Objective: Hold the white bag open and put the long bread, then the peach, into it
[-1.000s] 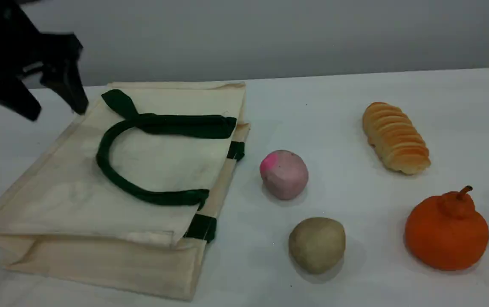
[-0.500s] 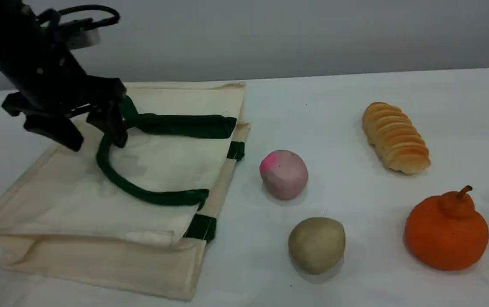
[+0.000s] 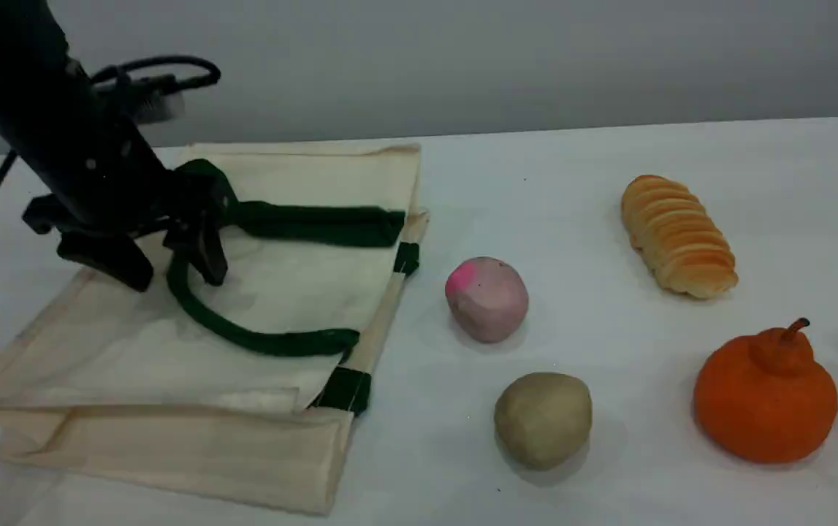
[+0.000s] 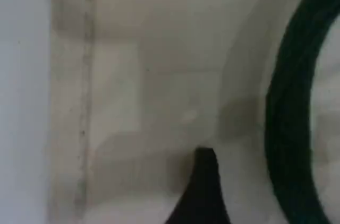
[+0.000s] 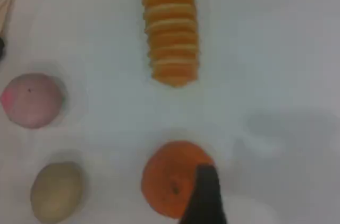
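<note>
Straddling the green handle (image 3: 258, 340) of the white bag (image 3: 134, 343), left gripper (image 3: 176, 276) wide open, empty.
Closing low could pinch canvas too, sealing the flat bag; long bread (image 3: 678, 235) and peach (image 3: 488, 299) lie right of it.

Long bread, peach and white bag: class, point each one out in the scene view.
long bread (image 3: 678, 235), scene view, ridged top.
peach (image 3: 488, 299), scene view, middle of front.
white bag (image 3: 280, 281), scene view, bare top panel.

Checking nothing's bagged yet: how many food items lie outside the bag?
4: long bread back right, peach beside the white bag, tan ball in front of the peach, orange fruit front right. Bag's inside is hidden.
</note>
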